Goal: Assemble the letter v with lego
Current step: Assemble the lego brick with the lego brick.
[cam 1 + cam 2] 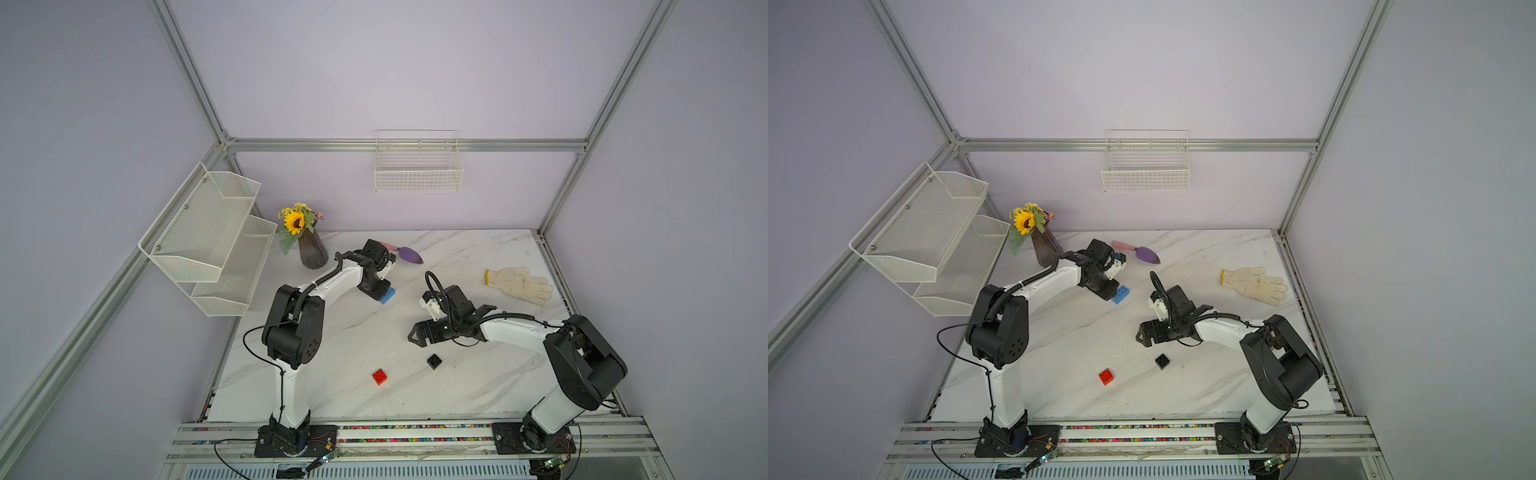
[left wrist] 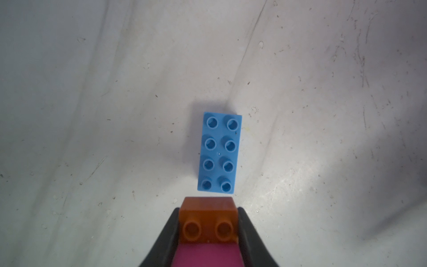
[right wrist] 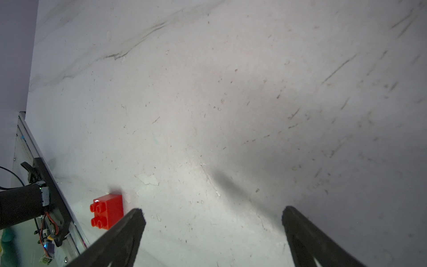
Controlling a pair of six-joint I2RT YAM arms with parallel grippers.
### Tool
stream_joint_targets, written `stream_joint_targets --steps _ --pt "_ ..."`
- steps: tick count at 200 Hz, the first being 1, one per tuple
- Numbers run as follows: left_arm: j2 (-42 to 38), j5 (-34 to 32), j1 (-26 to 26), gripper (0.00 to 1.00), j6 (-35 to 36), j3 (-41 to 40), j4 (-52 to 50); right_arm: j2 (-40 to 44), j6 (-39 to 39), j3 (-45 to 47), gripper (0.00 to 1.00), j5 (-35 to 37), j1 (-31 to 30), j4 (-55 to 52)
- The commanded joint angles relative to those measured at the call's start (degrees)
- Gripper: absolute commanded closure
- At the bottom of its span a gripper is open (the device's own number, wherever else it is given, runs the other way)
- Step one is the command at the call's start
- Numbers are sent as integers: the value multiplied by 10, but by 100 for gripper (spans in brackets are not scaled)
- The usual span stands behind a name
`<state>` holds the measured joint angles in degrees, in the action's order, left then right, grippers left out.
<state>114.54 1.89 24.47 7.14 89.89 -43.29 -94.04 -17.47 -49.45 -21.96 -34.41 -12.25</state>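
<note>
The lego is spread over the marble table, and no letter v is in view. My left gripper (image 2: 208,209) is shut on an orange-brown brick (image 2: 209,222) joined to a pink brick (image 2: 208,254). It hangs just above one end of the light-blue brick (image 2: 219,152), which lies flat with its studs up (image 1: 387,296). My right gripper (image 3: 212,217) stands open and empty over bare table at mid-right (image 1: 415,336). The red brick (image 1: 379,377) and the black brick (image 1: 434,361) lie loose near the front. In the right wrist view the red brick (image 3: 107,211) sits beside one finger.
A purple trowel with a pink handle (image 1: 409,254) lies behind the left gripper. A white glove (image 1: 521,284) lies at the right. A vase with a sunflower (image 1: 311,249) stands at the back left beside a mesh shelf (image 1: 212,241). A wire basket (image 1: 417,166) hangs on the back wall.
</note>
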Motion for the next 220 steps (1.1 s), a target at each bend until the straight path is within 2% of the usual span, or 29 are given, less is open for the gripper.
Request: stream_joint_targets --steps 1,172,220 --pt "13 14 2 73 20 24 8 -2 10 -13 3 -1 -3 -11" --pt "36 2 7 73 30 -3 -8 8 12 -3 3 -5 -2 -6" --pt "42 -21 22 73 29 -15 -18 17 13 3 3 -2 -2 -4"
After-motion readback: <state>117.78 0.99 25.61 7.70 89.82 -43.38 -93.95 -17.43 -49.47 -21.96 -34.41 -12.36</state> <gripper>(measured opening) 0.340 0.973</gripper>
